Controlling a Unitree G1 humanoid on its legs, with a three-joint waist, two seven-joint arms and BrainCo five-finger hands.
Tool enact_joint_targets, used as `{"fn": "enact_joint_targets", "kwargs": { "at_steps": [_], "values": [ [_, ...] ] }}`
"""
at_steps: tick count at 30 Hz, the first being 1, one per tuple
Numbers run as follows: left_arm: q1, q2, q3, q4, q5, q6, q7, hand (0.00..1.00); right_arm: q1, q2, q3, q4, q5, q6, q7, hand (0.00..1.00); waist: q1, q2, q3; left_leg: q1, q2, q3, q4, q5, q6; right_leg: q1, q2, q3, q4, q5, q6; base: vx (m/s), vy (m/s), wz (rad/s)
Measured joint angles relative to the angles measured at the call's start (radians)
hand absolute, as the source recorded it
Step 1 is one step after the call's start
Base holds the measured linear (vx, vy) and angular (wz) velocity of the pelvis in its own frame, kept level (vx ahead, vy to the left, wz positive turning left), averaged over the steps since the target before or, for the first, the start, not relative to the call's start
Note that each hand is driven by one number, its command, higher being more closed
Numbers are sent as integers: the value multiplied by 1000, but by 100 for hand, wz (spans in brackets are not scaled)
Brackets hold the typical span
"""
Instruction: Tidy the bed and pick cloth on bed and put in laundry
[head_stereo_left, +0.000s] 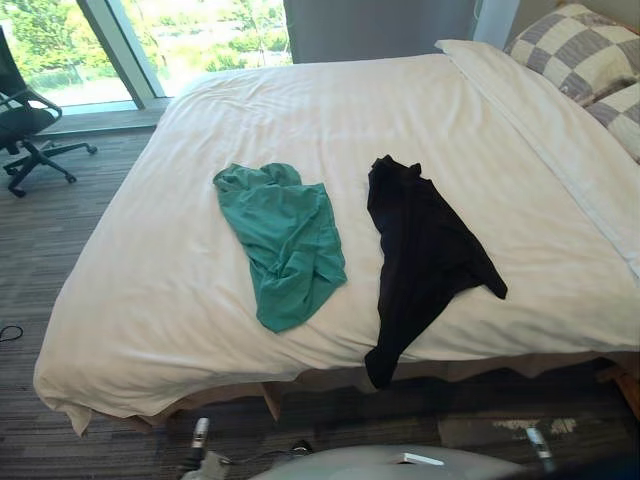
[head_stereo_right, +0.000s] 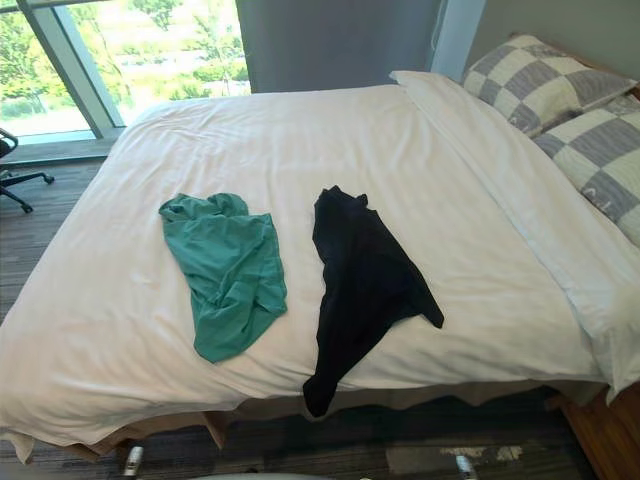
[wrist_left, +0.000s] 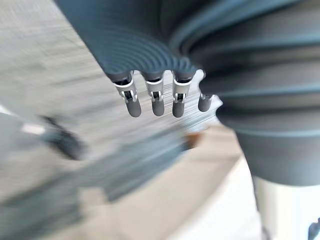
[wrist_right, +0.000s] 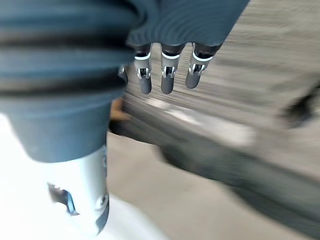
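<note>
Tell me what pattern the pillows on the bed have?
The pillows have grey-and-cream checks, clearest in the right eye view.

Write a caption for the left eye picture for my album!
Green cloth and black cloth lie apart on the white bed.

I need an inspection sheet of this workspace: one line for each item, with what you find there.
Surface: bed under a white cover, lightly wrinkled.
Job's things: green cloth lies crumpled on the near left part of the bed. The black cloth lies to its right and apart from it, with its lower end hanging over the near edge.
Clutter: checked pillows at the far right end of the bed.
Hands: left hand and right hand both have straight fingers and hold nothing.
Cables: a black cable on the carpet to the left of the bed.
Surroundings: office chair on the carpet by the window.
</note>
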Motion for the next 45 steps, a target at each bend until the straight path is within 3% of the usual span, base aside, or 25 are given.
{"fn": "enact_joint_targets", "kwargs": {
  "at_steps": [3, 7, 10, 11, 12, 13, 14, 15, 16, 17, 18, 20, 23, 25, 26, 28, 34, 38, 45],
  "values": [
    [-22, 99, 114, -102, -24, -6, -15, 0, -14, -41, -81, -140, -5, -51, -23, 0, 5, -21, -20, 1, -5, -2, 0, -6, -3, 3, -2, -4, 1, -3, 6, 116, -11, 9],
    [-15, 175, 143, -274, -22, -41, -66, 0, -22, -102, -142, -372, -55, -106, -1, 0, 4, -41, -37, 3, -9, -8, 1, -8, -5, 16, -5, -17, 1, -3, 5, 91, -8, 11],
    [-7, 201, 139, -409, 34, -70, -97, 0, -29, -155, -162, -534, -103, -109, 20, 0, 2, -43, -41, 2, -8, -8, 1, -8, -5, 16, -4, -16, 1, -3, 5, 21, -8, 5],
    [8, 209, 133, -478, 71, -95, -101, 0, -34, -170, -164, -633, -144, -107, 29, 0, 0, -49, -44, 3, -4, -8, 1, -9, -5, 16, -3, -14, 1, -3, 5, -5, -24, -3],
    [23, 204, 110, -529, 98, -135, -106, 0, -36, -181, -154, -728, -191, -107, 44, 0, 0, -43, -45, 3, -2, -6, 1, -12, -5, 14, -3, -9, 1, -3, 5, -14, -23, -5],
    [30, 202, 93, -548, 119, -148, -104, 0, -36, -184, -145, -770, -209, -106, 51, 0, 0, -33, -43, 3, -2, -4, 1, -13, -5, 13, -4, -6, 1, -3, 5, -24, -13, -8],
    [41, 202, 40, -572, 248, -181, -34, 0, -48, -191, -120, -833, -248, -86, 60, 0, -1, -37, -45, 4, -2, -2, 1, -15, -4, 12, -4, -1, 1, -3, 5, -28, 0, -7],
    [41, 205, 7, -588, 388, -178, 53, 0, -59, -198, -95, -852, -271, -71, 78, 0, -4, -32, -43, 3, -3, -2, 2, -16, -4, 11, -4, 1, 1, -3, 5, -28, 0, -5],
    [39, 205, -2, -603, 426, -176, 76, 0, -65, -203, -82, -852, -279, -62, 85, 0, -5, -31, -42, 4, -3, 0, 3, -18, -3, 10, -4, 3, 1, -3, 5, -16, -1, -6],
    [37, 205, -15, -636, 420, -263, 32, 0, -74, -214, -52, -854, -284, -27, 96, 0, -5, -32, -42, 8, -2, 7, 6, -19, -3, 6, -3, 9, 1, -3, 5, -5, 1, -19],
    [47, 205, -38, -723, 406, -388, -54, 0, -79, -219, -12, -858, -301, 7, 114, 0, 2, -37, -45, 9, 0, 20, 6, -19, -3, -7, -1, 33, 1, -3, 5, -17, 3, -24],
    [45, 227, -93, -869, 458, -395, -69, 0, -78, -211, 52, -901, -332, 38, 131, 0, 1, -36, -45, 10, 0, 26, 6, -19, -4, -8, 0, 51, 2, -3, 4, -22, 1, -22],
    [40, 230, -238, -1046, 619, -352, -60, 0, -69, -161, 187, -1019, -435, 59, 172, 0, -7, -5, -42, 20, -6, 55, 6, -23, 0, -23, -1, 96, 10, -2, 5, -29, 7, -39],
    [41, 207, -324, -1071, 695, -264, -61, 0, -53, -134, 252, -1035, -485, 79, 199, 0, -25, 10, -42, 26, -11, 67, 6, -26, 2, -24, -4, 109, 10, -2, 6, -4, 9, -15],
    [41, 202, -337, -1070, 712, -243, -62, 0, -50, -134, 268, -1035, -496, 89, 206, 0, -28, 13, -41, 29, -11, 72, 6, -27, 2, -24, -3, 113, 10, -2, 6, 5, 3, -24],
    [33, 181, -353, -1066, 761, -163, -85, 0, -44, -133, 306, -1038, -536, 117, 239, 0, -37, 15, -40, 37, -9, 83, 6, -30, -1, -24, 3, 126, 10, -1, 6, -8, -14, -19],
    [9, 190, -384, -998, 768, -36, -136, 0, -52, -134, 378, -1093, -550, 182, 293, 0, -25, -5, -33, 33, 4, 110, 6, -28, -4, -52, 19, 160, 11, 12, 8, -3, -29, -13],
    [-35, 246, -388, -948, 770, 11, -140, 0, -53, -136, 394, -1093, -550, 221, 310, 0, -26, -12, -27, 29, 4, 120, 6, -28, -4, -62, 19, 168, 11, 15, 7, -12, -10, -7],
    [-207, 396, -389, -775, 771, 63, -136, 0, -114, -151, 409, -1093, -534, 225, 312, 0, -36, -3, -11, -66, 7, 158, 7, -16, 5, -182, 23, 223, 31, 24, -3, -31, -2, -14]
  ]
}}
